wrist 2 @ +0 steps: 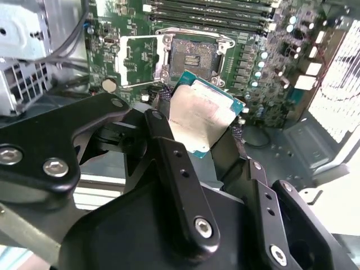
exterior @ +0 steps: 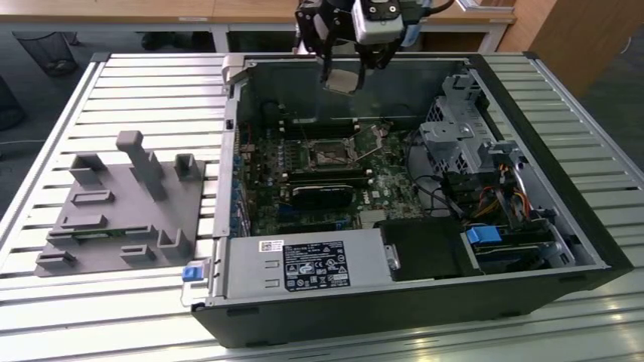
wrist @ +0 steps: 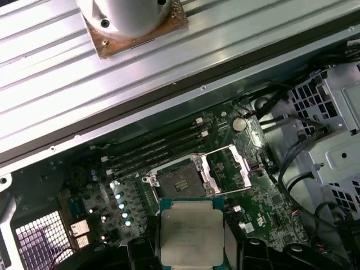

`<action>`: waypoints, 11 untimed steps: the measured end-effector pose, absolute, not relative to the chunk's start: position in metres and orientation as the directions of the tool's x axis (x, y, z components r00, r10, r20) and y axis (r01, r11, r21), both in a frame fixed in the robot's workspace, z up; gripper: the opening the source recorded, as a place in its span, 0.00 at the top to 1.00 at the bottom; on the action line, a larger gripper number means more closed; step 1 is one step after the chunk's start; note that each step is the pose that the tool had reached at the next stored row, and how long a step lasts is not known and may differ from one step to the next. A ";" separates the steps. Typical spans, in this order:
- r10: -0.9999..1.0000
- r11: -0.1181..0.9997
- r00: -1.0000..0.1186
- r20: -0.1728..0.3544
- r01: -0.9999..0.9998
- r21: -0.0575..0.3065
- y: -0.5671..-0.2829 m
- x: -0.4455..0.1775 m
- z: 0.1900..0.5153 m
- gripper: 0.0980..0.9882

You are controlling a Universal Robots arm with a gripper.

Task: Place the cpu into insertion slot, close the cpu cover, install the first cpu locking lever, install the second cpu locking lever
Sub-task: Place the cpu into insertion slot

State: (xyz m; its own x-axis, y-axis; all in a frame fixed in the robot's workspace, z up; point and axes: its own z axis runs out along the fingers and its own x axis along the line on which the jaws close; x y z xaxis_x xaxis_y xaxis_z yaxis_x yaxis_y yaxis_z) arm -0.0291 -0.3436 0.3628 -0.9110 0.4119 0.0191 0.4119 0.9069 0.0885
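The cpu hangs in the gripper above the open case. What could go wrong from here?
1. The gripper grips the cpu by its edges, high over the insertion slot; a slip could drop it onto the pin field.
2. In the second wrist view the cpu looks tilted against the slot, so it may seat askew.
3. The open cpu cover lies beside the slot; the gripper could strike it.

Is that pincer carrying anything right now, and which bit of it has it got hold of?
Yes. The pincer holds the cpu, clamped by two opposite side edges, with its flat metal face left uncovered.
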 end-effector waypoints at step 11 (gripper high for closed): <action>0.563 0.822 -0.826 0.019 0.562 0.089 -0.344 -0.029 0.361 0.50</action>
